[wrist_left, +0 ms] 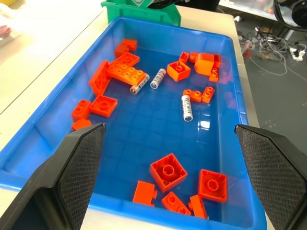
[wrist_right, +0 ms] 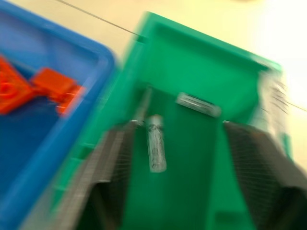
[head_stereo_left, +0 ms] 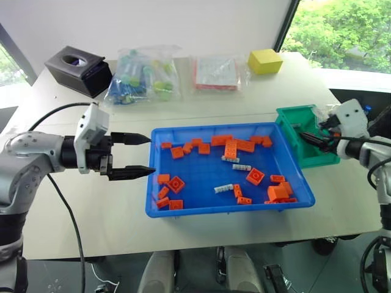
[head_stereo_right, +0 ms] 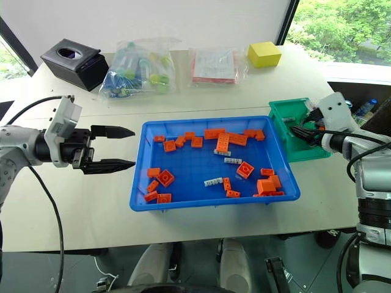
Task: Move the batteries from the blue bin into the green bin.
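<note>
Batteries (wrist_left: 186,107) lie flat in blue bin (wrist_left: 249,158); axes differ.

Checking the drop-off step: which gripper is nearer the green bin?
Right. The right gripper is open over the green bin, above three batteries inside it. The left gripper is open at the left end of the blue bin.
</note>
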Robot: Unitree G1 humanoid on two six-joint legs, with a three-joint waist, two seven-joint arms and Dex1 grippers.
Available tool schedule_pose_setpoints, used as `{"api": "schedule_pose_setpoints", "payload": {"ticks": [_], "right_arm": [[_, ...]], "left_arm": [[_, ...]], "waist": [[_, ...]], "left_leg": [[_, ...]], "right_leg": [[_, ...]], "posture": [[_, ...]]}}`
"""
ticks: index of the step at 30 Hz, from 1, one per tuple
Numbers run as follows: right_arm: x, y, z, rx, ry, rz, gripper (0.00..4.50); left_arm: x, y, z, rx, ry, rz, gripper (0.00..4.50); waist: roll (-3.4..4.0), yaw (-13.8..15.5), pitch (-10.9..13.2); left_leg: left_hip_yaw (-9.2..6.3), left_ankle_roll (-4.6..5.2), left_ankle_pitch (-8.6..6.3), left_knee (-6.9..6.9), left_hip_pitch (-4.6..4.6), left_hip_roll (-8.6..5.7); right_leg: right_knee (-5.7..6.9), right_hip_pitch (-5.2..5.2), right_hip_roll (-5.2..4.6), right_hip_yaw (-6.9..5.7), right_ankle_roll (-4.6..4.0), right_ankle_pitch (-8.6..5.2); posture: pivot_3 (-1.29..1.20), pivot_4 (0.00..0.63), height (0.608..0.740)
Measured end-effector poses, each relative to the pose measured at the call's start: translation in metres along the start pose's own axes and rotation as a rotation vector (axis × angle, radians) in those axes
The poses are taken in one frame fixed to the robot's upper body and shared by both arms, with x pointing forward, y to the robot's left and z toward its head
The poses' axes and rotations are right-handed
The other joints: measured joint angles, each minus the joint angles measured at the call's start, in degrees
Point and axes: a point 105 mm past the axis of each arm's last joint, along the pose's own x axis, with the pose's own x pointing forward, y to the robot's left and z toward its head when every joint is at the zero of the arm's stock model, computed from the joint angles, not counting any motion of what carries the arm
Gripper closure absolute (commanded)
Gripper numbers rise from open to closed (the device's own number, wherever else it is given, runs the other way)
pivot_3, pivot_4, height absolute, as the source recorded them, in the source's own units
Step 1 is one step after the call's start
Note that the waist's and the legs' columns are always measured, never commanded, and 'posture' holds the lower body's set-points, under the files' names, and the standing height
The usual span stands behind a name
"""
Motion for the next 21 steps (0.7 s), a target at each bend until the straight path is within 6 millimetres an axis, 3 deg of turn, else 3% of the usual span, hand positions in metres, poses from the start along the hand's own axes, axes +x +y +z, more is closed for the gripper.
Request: {"api": "schedule_pose_setpoints", "payload": {"ticks": [5, 8, 10, 13, 15, 18, 21], "right_arm": [[-0.005, -0.005, 0.003, -0.017, -0.002, -0.015, 0.03], [-0.007, 0.009, 0.015, -0.022, -0.048, 0.057, 0.03], [-0.011, 0.028, 0.034, -0.042, -0.117, 0.151, 0.03], [-0.02, 0.074, 0.062, -0.098, -0.203, 0.384, 0.03], [-0.024, 0.104, 0.069, -0.148, -0.221, 0.534, 0.03], [-0.026, 0.15, 0.057, -0.233, -0.176, 0.777, 0.03], [-0.024, 0.18, 0.038, -0.308, -0.107, 0.935, 0.03]], "left_arm": [[0.0, 0.0, 0.0, 0.001, 0.002, 0.002, 0.0], [0.0, 0.001, 0.0, 0.002, 0.003, 0.004, 0.0], [0.001, 0.0, -0.001, 0.003, 0.001, 0.001, 0.0], [0.002, 0.0, -0.002, 0.003, 0.009, -0.008, 0.0], [0.004, -0.001, -0.004, 0.001, 0.013, -0.013, 0.0], [0.004, -0.001, -0.003, 0.002, 0.01, -0.019, 0.0], [0.005, -0.001, -0.002, 0.008, 0.004, -0.025, 0.0]], "waist": [[0.0, -0.03, 0.0], [0.01, -0.16, 0.01], [0.02, -0.2, 0.01], [0.02, -0.18, 0.01], [-0.01, -0.08, 0.02], [-0.05, 0.15, 0.04], [-0.09, 0.05, 0.06]], "left_leg": [[0.0, 0.0, 0.0, 0.0, 0.01, 0.01], [0.0, 0.0, 0.0, -0.01, 0.01, 0.02], [-0.02, 0.0, 0.0, -0.01, 0.01, 0.05], [-0.03, 0.0, 0.0, -0.01, 0.02, 0.12], [-0.03, 0.0, 0.0, 0.0, 0.01, 0.13], [-0.06, 0.0, 0.0, 0.01, 0.0, 0.13], [-0.03, 0.0, 0.0, 0.02, -0.01, 0.12]], "right_leg": [[0.0, 0.0, 0.0, 0.0, 0.0, 0.0], [0.01, -0.02, 0.01, 0.0, 0.01, 0.0], [0.02, -0.02, 0.03, 0.0, 0.07, 0.03], [0.0, -0.01, 0.04, 0.0, 0.17, 0.04], [-0.02, 0.0, 0.03, 0.0, 0.12, -0.08], [-0.04, 0.03, 0.02, 0.0, 0.1, -0.1], [-0.07, 0.02, 0.0, 0.0, 0.08, -0.09]], "posture": [[0.0, 0.15, 0.692], [0.0, 0.15, 0.692], [0.0, 0.15, 0.692], [0.0, 0.15, 0.692], [0.0, 0.15, 0.692], [0.0, 0.15, 0.692], [0.0, 0.15, 0.692]]}}
